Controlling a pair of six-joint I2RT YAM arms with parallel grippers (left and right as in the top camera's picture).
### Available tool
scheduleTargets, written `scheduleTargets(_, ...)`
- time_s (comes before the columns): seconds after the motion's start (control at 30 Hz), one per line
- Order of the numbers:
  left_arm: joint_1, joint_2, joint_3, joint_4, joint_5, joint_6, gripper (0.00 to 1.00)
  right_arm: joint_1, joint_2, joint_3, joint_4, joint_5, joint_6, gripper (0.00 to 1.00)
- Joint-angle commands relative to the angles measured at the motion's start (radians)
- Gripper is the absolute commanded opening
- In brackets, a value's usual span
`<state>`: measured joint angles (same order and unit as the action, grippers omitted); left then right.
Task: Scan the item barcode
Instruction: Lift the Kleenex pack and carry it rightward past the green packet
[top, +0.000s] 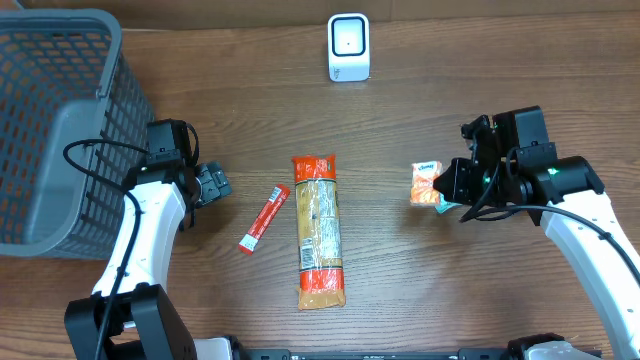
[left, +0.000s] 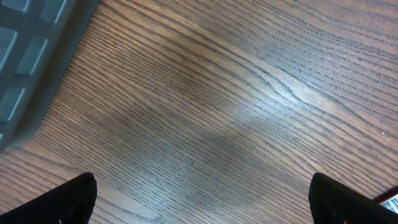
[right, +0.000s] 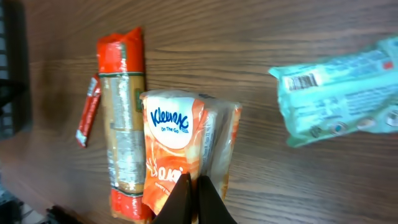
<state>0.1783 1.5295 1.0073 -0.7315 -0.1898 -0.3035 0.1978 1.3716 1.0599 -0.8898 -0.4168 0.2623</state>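
Note:
My right gripper (right: 194, 199) is shut on the edge of an orange Kleenex tissue pack (right: 180, 149) and holds it off the table. In the overhead view the pack (top: 426, 184) hangs right of centre, just left of the right gripper (top: 447, 187). No barcode shows on the pack. A white scanner (top: 348, 47) stands at the far middle of the table. My left gripper (top: 212, 185) is open beside the basket. In its wrist view the left gripper (left: 202, 193) has only bare wood between its fingers (left: 74, 199).
A grey mesh basket (top: 60, 130) fills the far left. A long pasta packet (top: 320, 230) and a red sachet (top: 264, 218) lie mid-table. A teal packet (right: 342, 93) with a printed barcode lies on the wood below the right arm.

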Motion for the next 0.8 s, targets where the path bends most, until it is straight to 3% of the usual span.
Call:
scheduleTargets(0.0, -0.003, -0.004, 0.018, 0.003, 0.007, 0.009, 1.00, 0.005, -0.012, 0.006, -0.011, 0.043, 0.000, 0.04)
scheduleTargets(0.33, -0.003, -0.004, 0.018, 0.003, 0.007, 0.009, 1.00, 0.005, -0.012, 0.085, -0.104, 0.116, 0.000, 0.04)
scheduleTargets(0.77, -0.003, -0.004, 0.018, 0.003, 0.007, 0.009, 1.00, 0.005, 0.042, 0.582, -0.417, 0.192, 0.000, 0.04)
